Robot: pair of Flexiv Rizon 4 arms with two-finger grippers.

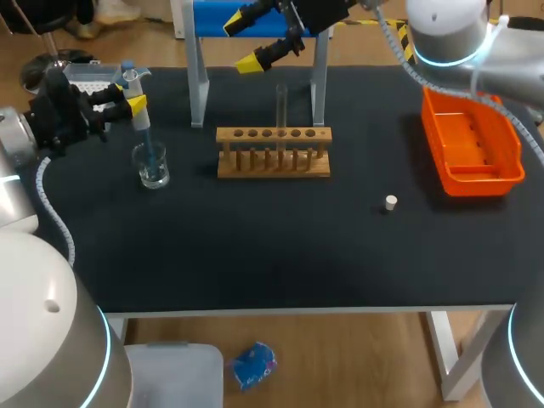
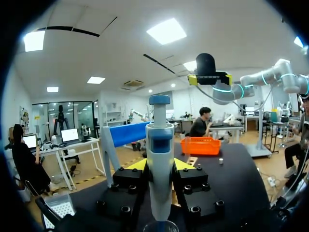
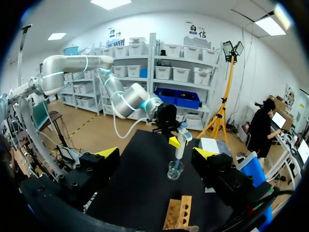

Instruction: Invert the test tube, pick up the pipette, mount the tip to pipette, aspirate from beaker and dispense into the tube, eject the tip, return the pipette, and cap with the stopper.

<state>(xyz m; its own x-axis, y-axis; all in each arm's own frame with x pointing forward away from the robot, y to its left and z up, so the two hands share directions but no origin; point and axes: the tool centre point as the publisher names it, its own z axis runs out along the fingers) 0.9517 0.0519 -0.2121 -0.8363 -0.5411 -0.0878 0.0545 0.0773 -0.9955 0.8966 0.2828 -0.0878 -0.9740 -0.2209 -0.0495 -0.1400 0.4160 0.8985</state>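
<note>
Left end effector [image 1: 134, 103] pinches the upright pipette [image 1: 143, 129], its tip inside the beaker [image 1: 153, 171] below. Right end effector [image 1: 245, 42] spread, rack [image 1: 273, 161] beneath.

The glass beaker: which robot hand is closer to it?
Left. The left gripper holds the pipette straight above the beaker, its tip reaching down into it. The right gripper is raised beyond the wooden rack, farther from the beaker.

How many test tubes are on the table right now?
1. The test tube stands upright in the wooden rack, near its middle. The rack's other holes look empty, and no other tube shows anywhere else in view.
</note>
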